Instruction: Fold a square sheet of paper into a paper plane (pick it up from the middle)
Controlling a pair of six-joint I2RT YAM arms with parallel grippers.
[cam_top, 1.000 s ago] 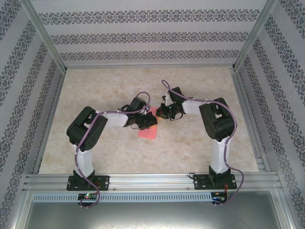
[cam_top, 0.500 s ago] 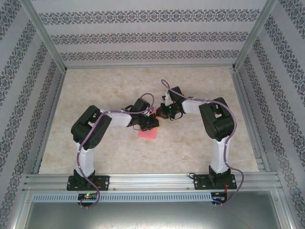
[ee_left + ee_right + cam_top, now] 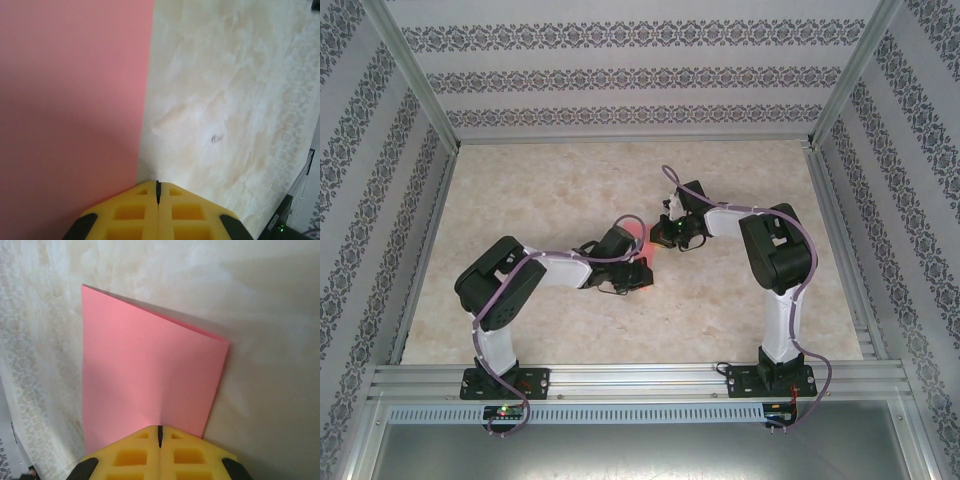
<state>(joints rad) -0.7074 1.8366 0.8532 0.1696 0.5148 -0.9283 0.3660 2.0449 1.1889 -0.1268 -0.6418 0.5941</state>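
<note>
The pink-red sheet of paper [image 3: 150, 365] looks folded double, with two layers showing along its far edge. My right gripper [image 3: 160, 429] is shut on its near edge, and the paper puckers at the yellow fingertips. In the left wrist view the paper [image 3: 70, 100] covers the left half. My left gripper [image 3: 157, 184] is almost shut with its tips low over the table at the paper's straight edge, and nothing shows between the pads. From above, a small red patch of paper [image 3: 637, 236] shows between the left gripper [image 3: 638, 277] and the right gripper [image 3: 661, 237].
A pale marbled tabletop [image 3: 550, 190] lies inside an aluminium frame [image 3: 640, 375] with patterned walls. Both arms reach inward and meet near the table's middle. Bare table [image 3: 230, 100] lies to the right of the left fingers.
The left arm has swung lower and rightward over the paper, hiding most of it from above, and its jaws have closed almost fully. The right arm has barely moved.
</note>
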